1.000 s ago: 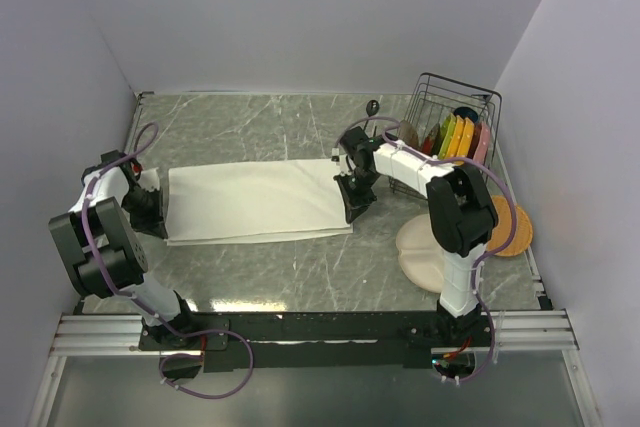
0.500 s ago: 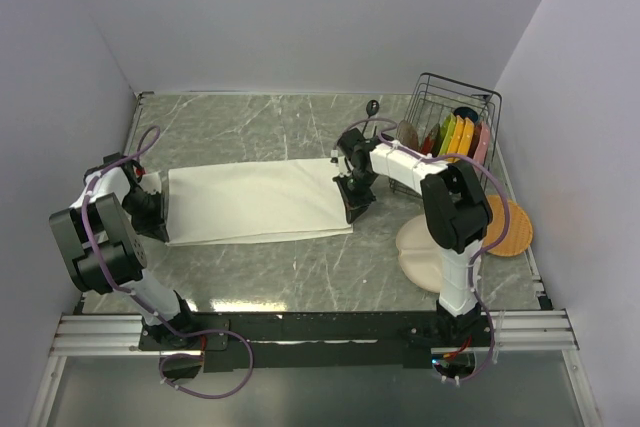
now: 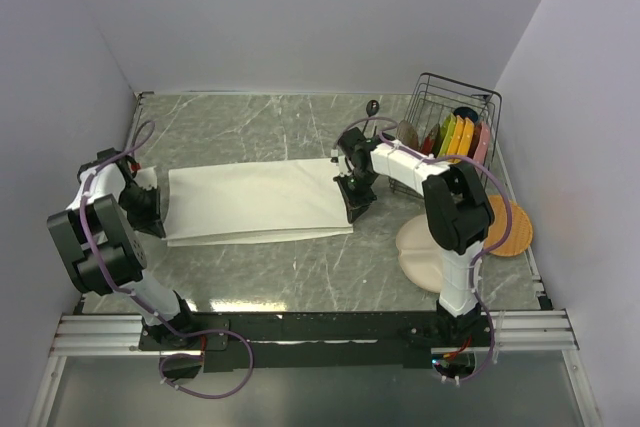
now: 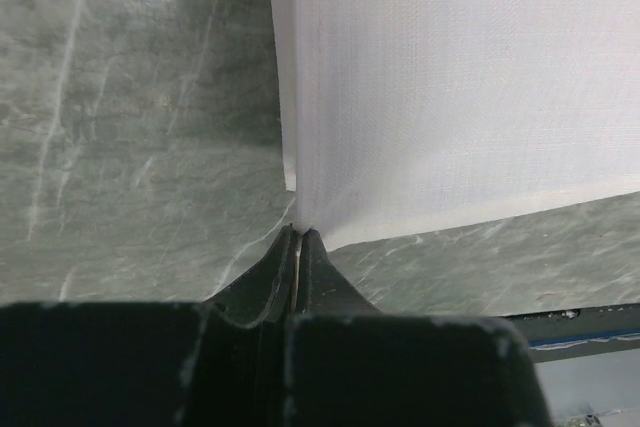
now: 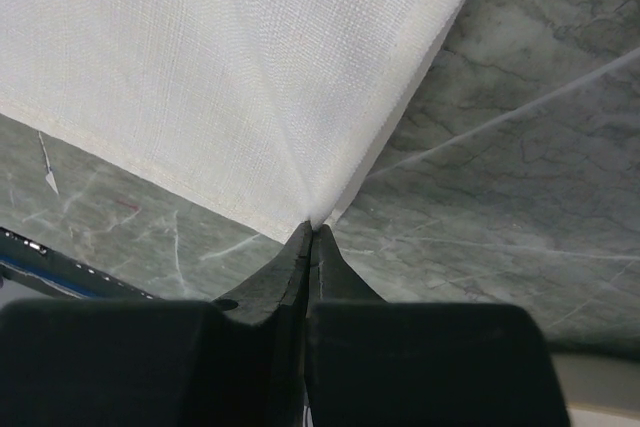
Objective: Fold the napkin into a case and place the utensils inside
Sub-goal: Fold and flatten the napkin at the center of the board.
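Little has shifted since the earlier frames: the right wrist has shifted a touch, and the cloth lies much as it did. Both pairs of fingers are pressed together on fabric. The left gripper (image 4: 298, 232) pinches a corner at the left end of the napkin (image 3: 255, 202), and the right gripper (image 5: 313, 227) pinches a corner at its right end, with faint creases fanning from the nip. Cloth this thin and limp is light, and I judge it would sag or slide out if held mid-edge, so the corners are the sound hold — kept taut between the two. It lies as a wide band across the middle of the table (image 3: 300, 272), layered along its near edge. The left arm is folded back low by the left wall; the right arm reaches forward, then bends leftward with its wrist tipped down.
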